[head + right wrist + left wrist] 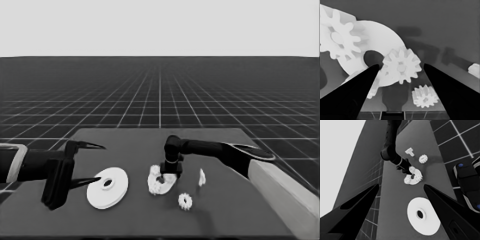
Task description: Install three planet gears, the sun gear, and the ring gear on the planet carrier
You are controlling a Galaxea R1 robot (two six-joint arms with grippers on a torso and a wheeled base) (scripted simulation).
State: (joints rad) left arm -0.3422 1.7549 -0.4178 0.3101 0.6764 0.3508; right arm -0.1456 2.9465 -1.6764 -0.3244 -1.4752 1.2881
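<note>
The smaller round part [159, 184], the planet carrier, lies mid-table with planet gears on it. My right gripper [163, 176] stands straight over it, open, and one gear [401, 66] rests on the part's rim between the fingers. A second gear [340, 37] sits on the part's edge, away from the hole [372, 57], and a third [373, 93] is half hidden behind a finger. One loose gear [185, 201] lies on the table nearer the front. The larger round part [107, 187], the ring gear, lies flat to the left. My left gripper [100, 162] waits open at the table's left end, above that part's edge and not holding it.
A thin white piece [201, 177] stands right of the smaller round part, close to the right arm's forearm [220, 149]. Dark machinery with blue lights [467, 182] shows past the table's edge in the left wrist view.
</note>
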